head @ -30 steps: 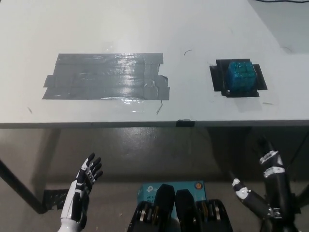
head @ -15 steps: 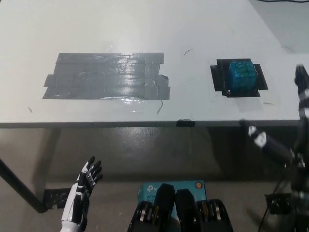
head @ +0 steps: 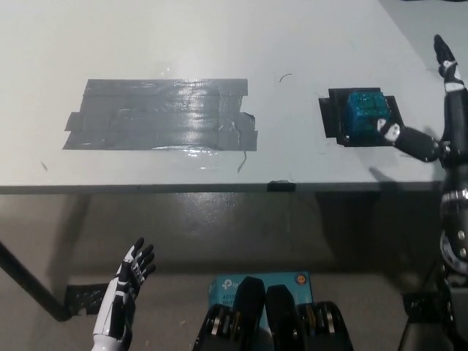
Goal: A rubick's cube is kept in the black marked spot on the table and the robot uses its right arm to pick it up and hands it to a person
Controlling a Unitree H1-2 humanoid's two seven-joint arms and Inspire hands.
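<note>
Since the earlier frames the black right hand (head: 439,110) had risen from below the table edge to the right of the Rubik's cube (head: 365,115), its fingers spread wide and holding nothing; one fingertip appeared in front of the cube's lower right corner, contact could not be judged. Cube appeared teal-blue on every visible face, with a faint grid of small squares on top and front, and sat upright on the black marked spot (head: 333,117) near the right end of the white table (head: 183,44). A wide patch of grey tape (head: 161,115) lay well apart to its left. White left hand (head: 124,292) rested low at lower left, below the table, fingers apart and empty.
</note>
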